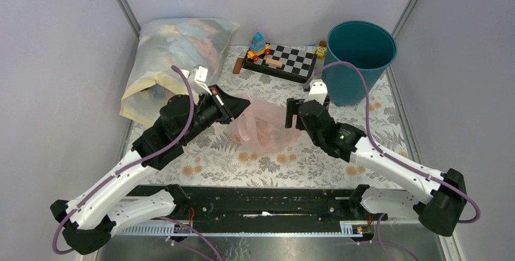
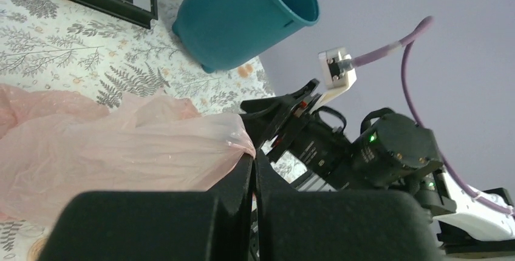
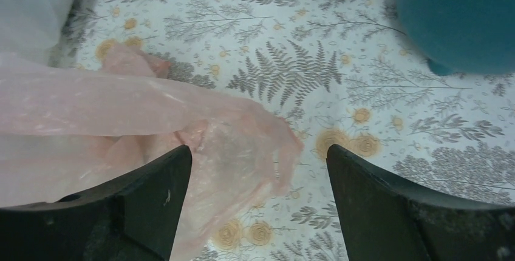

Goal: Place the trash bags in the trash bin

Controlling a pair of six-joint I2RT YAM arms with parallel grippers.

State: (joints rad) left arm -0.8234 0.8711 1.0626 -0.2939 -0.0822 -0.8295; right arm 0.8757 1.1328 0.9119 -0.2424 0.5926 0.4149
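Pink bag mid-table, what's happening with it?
The left gripper has its jaws shut on an edge of the pink bag, bunched on the table. The right gripper is over the bag's other side, jaws open, holding nothing. The teal bin stands upright at far right; the bag isn't in it yet.

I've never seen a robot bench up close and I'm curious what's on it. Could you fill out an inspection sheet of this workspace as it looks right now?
Surface: table cloth with a fern and flower print, lying flat.
Job's things: pink trash bag crumpled mid-table, outside the bin; teal trash bin upright at the far right, nothing seen inside.
Clutter: milky sack at the far left; checkered board carrying small toys.
Grippers: left gripper has its fingers shut on the trash bag's edge; right gripper has its fingers open over the bag.
Cables: purple cables loop along both arms.
Surroundings: plain grey walls; metal rails along the corners and front edge.
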